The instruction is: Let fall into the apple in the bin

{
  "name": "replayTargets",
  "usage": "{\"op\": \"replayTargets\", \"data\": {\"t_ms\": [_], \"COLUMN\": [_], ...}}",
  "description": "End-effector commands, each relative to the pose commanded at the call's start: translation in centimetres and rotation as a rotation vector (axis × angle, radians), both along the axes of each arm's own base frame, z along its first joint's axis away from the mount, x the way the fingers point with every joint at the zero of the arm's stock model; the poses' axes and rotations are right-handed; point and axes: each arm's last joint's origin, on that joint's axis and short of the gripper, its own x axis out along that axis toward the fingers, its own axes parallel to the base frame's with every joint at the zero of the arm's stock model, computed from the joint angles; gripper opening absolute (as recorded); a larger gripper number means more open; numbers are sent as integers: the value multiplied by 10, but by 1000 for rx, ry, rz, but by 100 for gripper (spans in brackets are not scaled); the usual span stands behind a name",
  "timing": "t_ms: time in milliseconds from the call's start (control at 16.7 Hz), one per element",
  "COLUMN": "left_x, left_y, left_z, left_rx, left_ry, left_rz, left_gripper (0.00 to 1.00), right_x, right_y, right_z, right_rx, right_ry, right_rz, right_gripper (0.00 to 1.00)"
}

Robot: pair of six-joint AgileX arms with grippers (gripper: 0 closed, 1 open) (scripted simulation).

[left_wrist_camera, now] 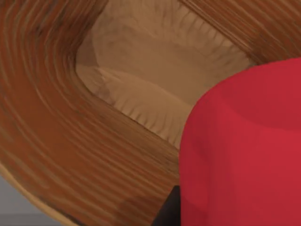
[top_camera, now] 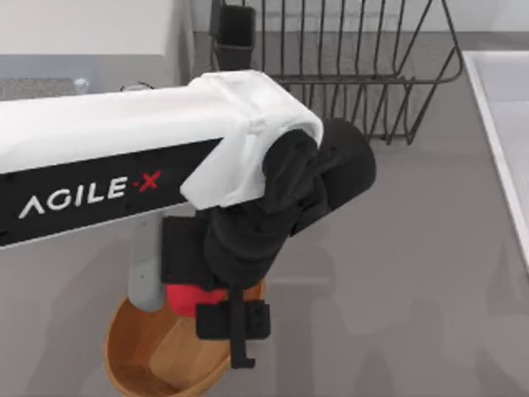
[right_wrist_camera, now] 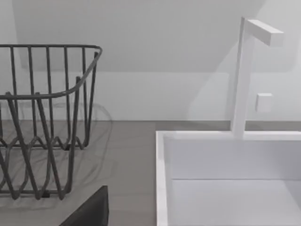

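Apple (left_wrist_camera: pixel 244 146) sits closest of all, red and smooth, right at my left gripper (top_camera: pixel 216 308), held above the open bin (top_camera: pixel 145 351). In the top view a red part of it shows under my wrist, just over the near rim of the bin, and in my left wrist view it is very close, with the tan wooden floor of the bin directly below and beyond it. My left jaws are clamped on the apple, as far as I can judge from how it hangs there.

I think the apple is light and stiff, but its skin is slippery and round, so a hold across its widest middle is the safest one. It may bruise, yet the drop looks short, though the wood should hardly give.

Farther from my jaws stands the black wire dish rack (top_camera: pixel 347 74) on the grey desk (top_camera: pixel 413 273). My right arm is parked, near the white sink (right_wrist_camera: pixel 225 179).
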Motion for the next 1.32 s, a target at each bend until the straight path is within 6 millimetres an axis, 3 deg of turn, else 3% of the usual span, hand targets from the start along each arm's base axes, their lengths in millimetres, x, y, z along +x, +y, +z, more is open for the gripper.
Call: {"op": "replayTargets", "data": {"t_ms": [180,420,1200,1320], "left_x": [-2,-2,-2,-2], "left_y": [5,5,5,5], "left_z": [-17,-18,-18,-18], "left_rx": [15,17,17,17], "left_ry": [31,35,35,35], "left_rz": [-7,-8,-8,-8], "left_gripper": [0,0,98,100], "right_x": [0,0,0,0], "right_y": [0,0,0,0], "right_z": [0,0,0,0], "right_rx": [0,0,0,0], "right_ry": [0,0,0,0], "right_rz": [0,0,0,0], "right_gripper": [100,100,100,100]}}
